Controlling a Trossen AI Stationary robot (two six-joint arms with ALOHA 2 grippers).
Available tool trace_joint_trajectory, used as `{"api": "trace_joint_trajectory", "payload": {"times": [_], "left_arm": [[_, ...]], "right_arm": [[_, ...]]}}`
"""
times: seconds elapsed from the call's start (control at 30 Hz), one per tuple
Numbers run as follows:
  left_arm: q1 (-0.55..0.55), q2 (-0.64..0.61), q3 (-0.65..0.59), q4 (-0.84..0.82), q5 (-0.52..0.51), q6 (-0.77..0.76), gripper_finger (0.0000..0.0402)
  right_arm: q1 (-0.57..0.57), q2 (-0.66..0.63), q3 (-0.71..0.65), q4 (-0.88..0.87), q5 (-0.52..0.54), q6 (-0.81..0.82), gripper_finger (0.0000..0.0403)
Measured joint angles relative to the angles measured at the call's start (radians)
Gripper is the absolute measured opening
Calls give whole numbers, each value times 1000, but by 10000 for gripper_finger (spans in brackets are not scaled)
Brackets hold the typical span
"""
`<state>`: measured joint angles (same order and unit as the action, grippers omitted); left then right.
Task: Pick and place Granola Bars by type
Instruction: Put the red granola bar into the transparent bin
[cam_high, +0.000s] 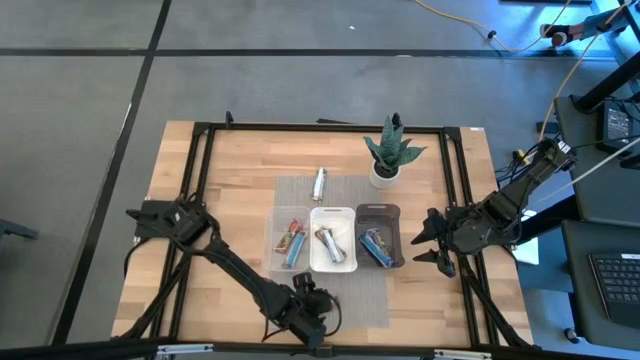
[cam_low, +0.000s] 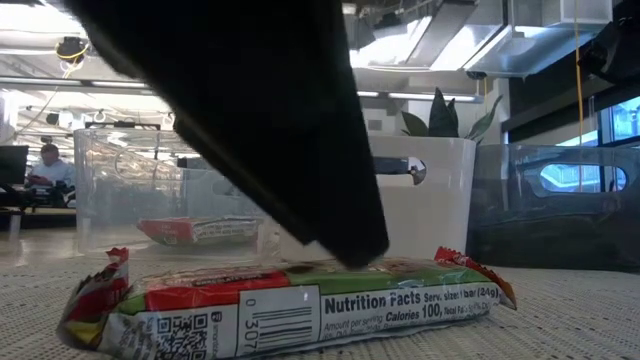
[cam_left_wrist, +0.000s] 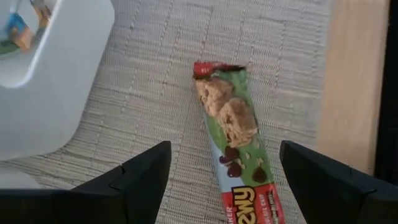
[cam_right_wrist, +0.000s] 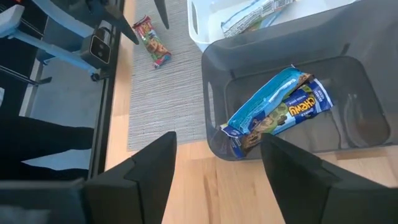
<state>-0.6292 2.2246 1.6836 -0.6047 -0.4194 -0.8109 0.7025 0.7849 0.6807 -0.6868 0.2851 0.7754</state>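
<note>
so the left gripper (cam_left_wrist: 224, 180) is down low at the near edge of the woven grey mat (cam_high: 350, 300), hovering right over a green and red chewy granola bar (cam_left_wrist: 235, 134). its fingers (cam_left_wrist: 140, 171) are spread wide, one on each side of the bar, not touching it, nothing held. the bar lies flat on the mat, just in front of the white bin (cam_left_wrist: 43, 74). in the low view you can read the nutrition facts panel on the bar (cam_low: 300, 305), with the dark arm right above it.

the right gripper (cam_high: 432, 242) sits off at the right side of the table, just beside the dark grey bin (cam_high: 380, 237). its fingers (cam_right_wrist: 143, 168) are open too and empty. through its wrist camera there's a blue chewy bar (cam_right_wrist: 277, 109) lying at an angle in the grey bin.

other bars: a silver one (cam_high: 327, 243) in the white bin (cam_high: 333, 215), a red-brown one (cam_high: 289, 235) and a blue one (cam_high: 293, 252) in the clear bin (cam_high: 277, 232), and one more silver bar (cam_high: 319, 184) lying loose on the mat behind the bins. potted green plant (cam_high: 388, 152) stands at the back right, near the grey bin.
</note>
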Motion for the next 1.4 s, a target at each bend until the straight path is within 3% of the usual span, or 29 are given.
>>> {"api": "trace_joint_trajectory", "payload": {"times": [0.53,0.73,1.2,1.4], "left_arm": [[0,44,-3,6,67,-40,292],[-6,42,-8,29,20,-42,292],[-4,43,-8,77,60,-39,292],[-5,43,-8,61,65,-4,273]], "right_arm": [[0,0,0,-51,1,0,236],[0,0,0,-53,2,0,236],[0,0,0,-58,2,0,236],[0,0,0,-59,2,-2,236]]}}
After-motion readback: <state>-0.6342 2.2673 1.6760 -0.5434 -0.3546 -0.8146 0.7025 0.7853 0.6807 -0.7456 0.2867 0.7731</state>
